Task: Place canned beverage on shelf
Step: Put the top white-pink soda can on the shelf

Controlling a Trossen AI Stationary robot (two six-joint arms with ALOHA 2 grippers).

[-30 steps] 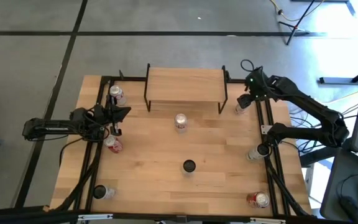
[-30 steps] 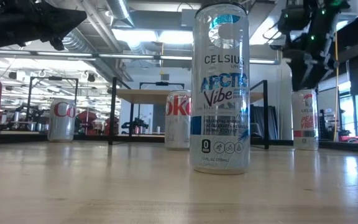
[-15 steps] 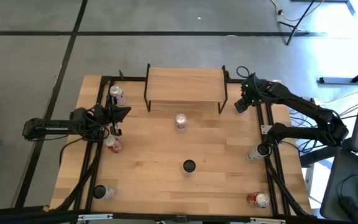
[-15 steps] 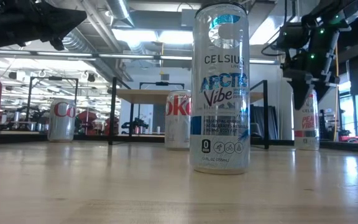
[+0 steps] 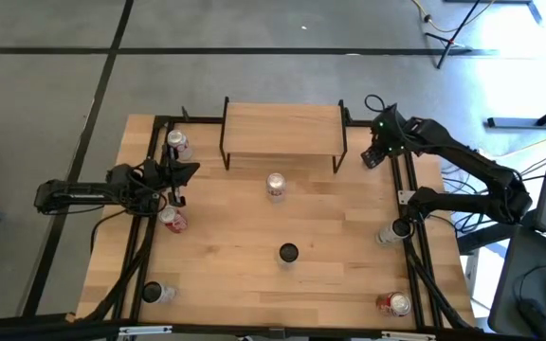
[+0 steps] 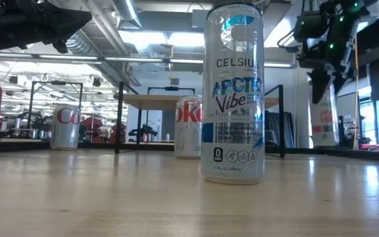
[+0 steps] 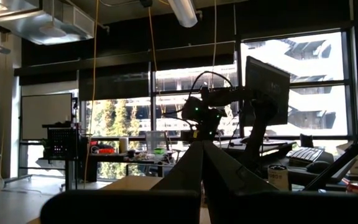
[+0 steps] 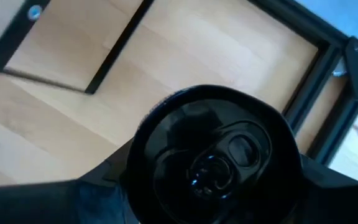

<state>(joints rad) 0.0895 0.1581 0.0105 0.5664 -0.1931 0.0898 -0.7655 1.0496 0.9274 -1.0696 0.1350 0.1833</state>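
One can (image 8: 211,155) sat between your right gripper's (image 5: 372,157) dark fingers, its black lid filling the right wrist view, and the jaws were closed on its sides. In the low view that can (image 6: 324,122) hung clear of the tabletop (image 5: 254,284), off the far right corner, with the gripper (image 6: 323,82) coming down over its top. From above, you had it just beside the right end of the shelf (image 5: 282,130), near the shelf's black right legs and the black frame rail along the table's right edge; the gap there was narrow. The shelf's wood top was bare across its whole width.

A silver Diet Coke can (image 5: 275,187) stood just in front of the shelf, near its middle, and the tall Celsius can (image 5: 288,253) stood well nearer, in open table. Two cans on the right side, one silver (image 5: 391,232) and one red (image 5: 394,304), kept to the right rail.

Your left gripper (image 5: 182,173) hovered at the left side with its fingers pressed together, holding nothing, between a can (image 5: 175,144) at the far left and a red Coke can (image 5: 172,219) nearer. One more can (image 5: 154,293) stood at the near left corner.
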